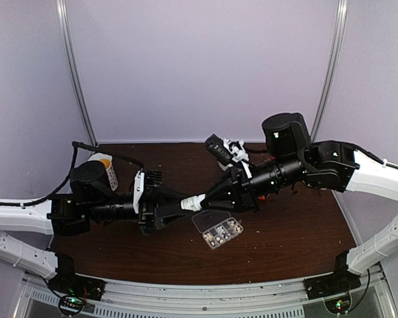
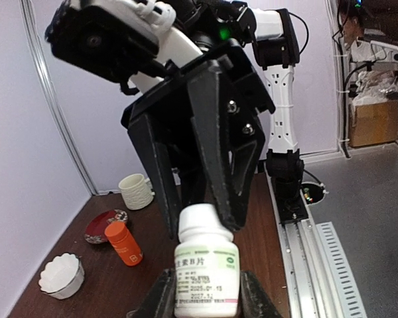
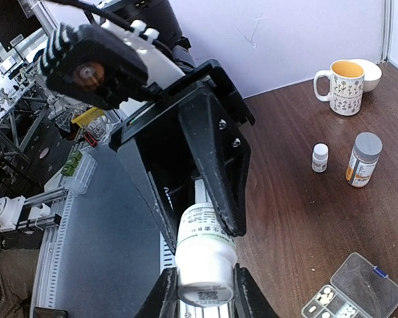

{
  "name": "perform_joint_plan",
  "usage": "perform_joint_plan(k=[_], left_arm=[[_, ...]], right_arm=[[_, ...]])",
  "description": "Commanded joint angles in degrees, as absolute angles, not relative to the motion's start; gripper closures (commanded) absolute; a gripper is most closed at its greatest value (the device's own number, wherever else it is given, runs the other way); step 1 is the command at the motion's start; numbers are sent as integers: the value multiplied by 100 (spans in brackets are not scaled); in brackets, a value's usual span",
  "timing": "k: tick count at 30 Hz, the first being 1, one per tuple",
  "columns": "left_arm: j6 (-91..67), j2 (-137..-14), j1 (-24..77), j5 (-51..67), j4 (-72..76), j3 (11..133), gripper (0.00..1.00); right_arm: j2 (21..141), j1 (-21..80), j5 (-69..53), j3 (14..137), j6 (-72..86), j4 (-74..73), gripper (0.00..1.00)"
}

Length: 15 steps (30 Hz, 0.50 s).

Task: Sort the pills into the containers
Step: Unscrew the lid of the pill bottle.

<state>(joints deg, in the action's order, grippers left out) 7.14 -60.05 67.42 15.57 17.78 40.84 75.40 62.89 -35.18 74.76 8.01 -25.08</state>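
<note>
The left pincer is clenched on the body of the white bottle. The right pincer grasps its cap end, above mid-counter. The organizer box lies open near the counter's middle, toward the near edge, with pills in its compartments.

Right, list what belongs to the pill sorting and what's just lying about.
Job in hand:
- organizer box
- pills in it
- white bottle, gripped by left gripper and right gripper

Lying about:
- mug
- plain bowl
- small bottle
- grey-capped bottle
- orange bottle
- scalloped bowl
- ribbed cup
- red dish
</note>
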Motion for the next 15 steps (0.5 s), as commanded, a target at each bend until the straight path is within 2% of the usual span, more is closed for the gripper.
perform_joint_plan(k=[1,6,9,15], left_arm=[[-689,-6250,6288,2684,2463,4243,100],[-1267,-6544,6076,3625,2292,4574,100],[-1378,-6697,6063,3958,2081,4770,100],[-1494,-6775,6058,4009,2022,4840,100]], right_arm=[[7510,6267,-3495,7604,-243,-2445,99],[7324,6292,-3920,7233,-1883,-2088,100],[7134,6311,-3631,6955,-2805,-1848,100],[7110,6320,-3592,7053,-6279,-2931,100]])
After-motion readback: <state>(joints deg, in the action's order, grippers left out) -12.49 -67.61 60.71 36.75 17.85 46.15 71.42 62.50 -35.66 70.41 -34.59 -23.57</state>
